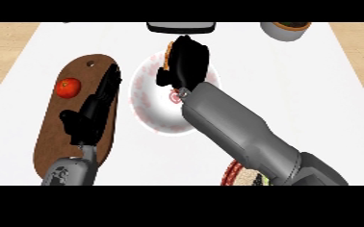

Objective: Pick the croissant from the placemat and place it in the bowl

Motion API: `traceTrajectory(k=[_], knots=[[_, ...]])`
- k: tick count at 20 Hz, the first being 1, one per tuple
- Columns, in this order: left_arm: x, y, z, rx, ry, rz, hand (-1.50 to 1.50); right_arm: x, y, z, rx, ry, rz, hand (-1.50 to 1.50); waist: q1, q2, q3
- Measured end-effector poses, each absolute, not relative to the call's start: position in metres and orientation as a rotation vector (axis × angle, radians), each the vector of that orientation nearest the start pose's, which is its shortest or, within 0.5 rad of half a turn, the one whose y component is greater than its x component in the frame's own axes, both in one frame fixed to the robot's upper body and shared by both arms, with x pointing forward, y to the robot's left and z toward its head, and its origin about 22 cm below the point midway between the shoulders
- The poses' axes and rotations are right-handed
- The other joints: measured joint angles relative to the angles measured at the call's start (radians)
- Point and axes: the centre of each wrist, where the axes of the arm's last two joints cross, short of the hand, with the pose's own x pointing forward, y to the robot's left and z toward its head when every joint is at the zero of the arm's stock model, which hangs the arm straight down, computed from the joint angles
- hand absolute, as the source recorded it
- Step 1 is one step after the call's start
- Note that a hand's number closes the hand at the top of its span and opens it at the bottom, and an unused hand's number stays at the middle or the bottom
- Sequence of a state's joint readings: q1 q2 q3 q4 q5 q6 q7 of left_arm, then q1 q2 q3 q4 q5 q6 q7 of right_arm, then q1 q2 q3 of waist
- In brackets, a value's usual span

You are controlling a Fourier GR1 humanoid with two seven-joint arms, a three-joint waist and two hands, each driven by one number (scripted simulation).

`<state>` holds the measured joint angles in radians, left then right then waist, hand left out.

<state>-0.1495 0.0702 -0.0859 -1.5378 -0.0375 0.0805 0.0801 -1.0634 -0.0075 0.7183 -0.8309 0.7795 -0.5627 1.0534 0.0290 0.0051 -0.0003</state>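
While right hand curled round croissant over far rim of bowl, pick done, release left; left hand rested open, apparently idle, above cutting board

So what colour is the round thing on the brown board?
Red; the tomato shows best in the head view.

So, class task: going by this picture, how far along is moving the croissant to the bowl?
Done: the croissant is lifted, held in the curled right hand. In hand: that hand is over the far rim of the white bowl. Left: lowering and releasing it into the bowl. The left hand rests open over the brown board, near a tomato.
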Motion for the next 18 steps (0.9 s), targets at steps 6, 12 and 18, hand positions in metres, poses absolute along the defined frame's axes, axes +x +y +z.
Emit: traceTrajectory(k=[6,12,18], knots=[[0.275,0.205,0.028,0.037,-1.6,-0.136,0.0,0.36,-0.004,0.077,-0.903,-1.375,0.558,-1.5,0.003,0.003,0.001],[0.277,0.208,0.029,0.051,-1.598,-0.126,0.0,0.356,-0.01,0.075,-0.787,-1.539,0.452,-1.5,-0.007,0.0,0.001],[0.274,0.215,0.029,0.061,-1.589,-0.114,0.0,0.354,-0.009,0.094,-0.753,-1.683,0.297,-1.5,-0.02,-0.006,0.0]])
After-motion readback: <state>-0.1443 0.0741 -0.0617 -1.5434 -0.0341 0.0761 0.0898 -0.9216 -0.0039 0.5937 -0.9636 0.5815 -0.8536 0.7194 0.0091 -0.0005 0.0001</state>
